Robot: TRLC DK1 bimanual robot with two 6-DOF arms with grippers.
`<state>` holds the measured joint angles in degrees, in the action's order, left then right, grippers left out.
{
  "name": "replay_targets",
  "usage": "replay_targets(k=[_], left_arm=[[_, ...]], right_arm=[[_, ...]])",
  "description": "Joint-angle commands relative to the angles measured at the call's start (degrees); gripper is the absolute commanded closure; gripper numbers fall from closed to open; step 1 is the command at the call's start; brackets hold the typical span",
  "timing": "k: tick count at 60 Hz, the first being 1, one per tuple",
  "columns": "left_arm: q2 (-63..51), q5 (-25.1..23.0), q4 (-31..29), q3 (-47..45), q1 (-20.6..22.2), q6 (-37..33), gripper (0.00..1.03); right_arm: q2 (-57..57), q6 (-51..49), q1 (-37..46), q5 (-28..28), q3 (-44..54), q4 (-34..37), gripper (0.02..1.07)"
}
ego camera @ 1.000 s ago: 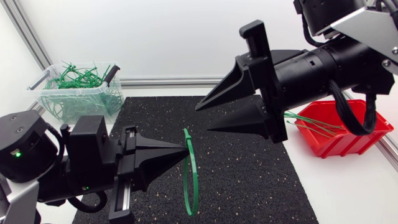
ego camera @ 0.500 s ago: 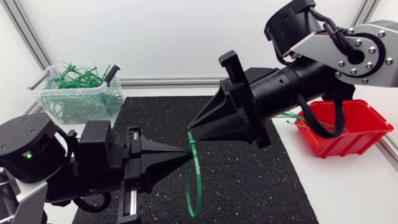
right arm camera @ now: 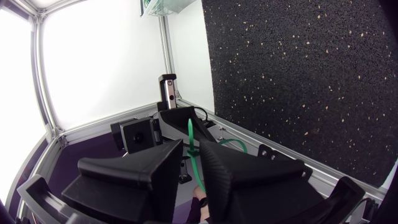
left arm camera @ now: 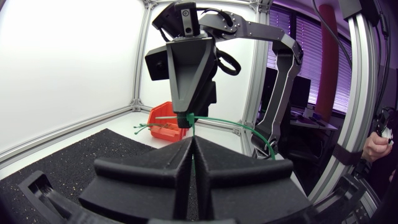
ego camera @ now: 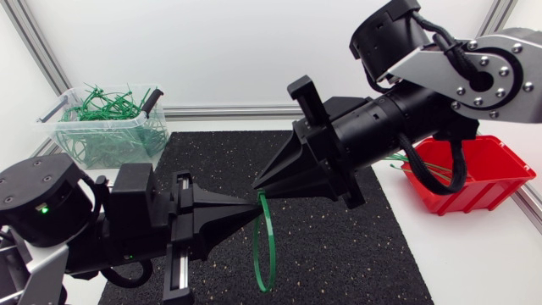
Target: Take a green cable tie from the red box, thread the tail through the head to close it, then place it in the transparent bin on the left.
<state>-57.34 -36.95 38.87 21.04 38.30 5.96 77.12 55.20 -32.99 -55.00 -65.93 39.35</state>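
Far left, transparent bin (ego camera: 157,134): heaped green ties (ego camera: 106,108). Right, red box (ego camera: 474,191): loose ties (ego camera: 428,165). One cable tie (right arm camera: 191,137) clamped by left gripper (ego camera: 256,207) and right gripper (ego camera: 257,186).

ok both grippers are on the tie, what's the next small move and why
Probably draw the right gripper slightly back from the left gripper: both look shut on the green cable tie at the top of its hanging loop, tips nearly touching, so a short pull should tighten the loop.
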Motion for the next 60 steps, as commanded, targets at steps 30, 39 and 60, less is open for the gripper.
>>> replay_targets(k=[30,39,60], left_arm=[[2.15,-0.05,0.59,0.14,0.37,0.81,1.00],[4.34,-0.05,0.06,0.94,2.30,1.60,1.00],[10.41,4.08,-4.68,4.63,8.81,3.01,1.00]], right_arm=[[-0.04,-0.27,-0.32,3.15,-1.48,-0.86,1.01],[0.40,-0.09,-0.32,3.85,-2.54,-0.95,1.01],[1.80,0.70,-0.23,5.70,-1.39,-2.88,1.01]])
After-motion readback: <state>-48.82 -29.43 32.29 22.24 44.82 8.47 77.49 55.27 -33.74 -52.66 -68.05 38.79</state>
